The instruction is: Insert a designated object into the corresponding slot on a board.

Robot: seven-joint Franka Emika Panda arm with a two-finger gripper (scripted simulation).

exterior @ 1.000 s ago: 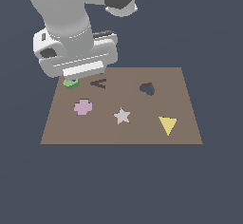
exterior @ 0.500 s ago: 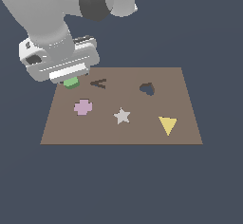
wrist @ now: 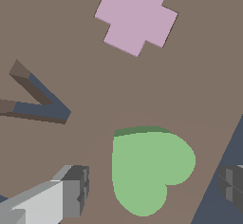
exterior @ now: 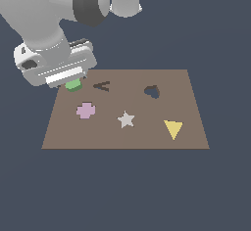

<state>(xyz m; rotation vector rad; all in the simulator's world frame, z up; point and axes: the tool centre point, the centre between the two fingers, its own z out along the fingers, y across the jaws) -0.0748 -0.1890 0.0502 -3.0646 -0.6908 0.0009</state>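
Note:
The green heart-like block (exterior: 73, 85) lies flat at the board's (exterior: 147, 137) far corner on the exterior view's left. My gripper (exterior: 67, 78) hangs right over it and hides part of it there. In the wrist view the block (wrist: 149, 168) sits between my two fingers (wrist: 71, 190), with a gap on each side, so the gripper (wrist: 153, 186) is open and holds nothing. The dark heart-shaped slot (exterior: 152, 91) is farther toward the exterior view's right, on the same far row of the board.
A dark A-shaped cutout (exterior: 102, 85) lies between the block and the slot. A pink cross (exterior: 86, 110), a pale star (exterior: 126, 120) and a yellow triangle (exterior: 173, 128) sit on the nearer row. The block is close to the board's edge.
The hand has shifted toward the exterior view's left and sunk a little, settling over the green block. The block and the other shapes have not moved.

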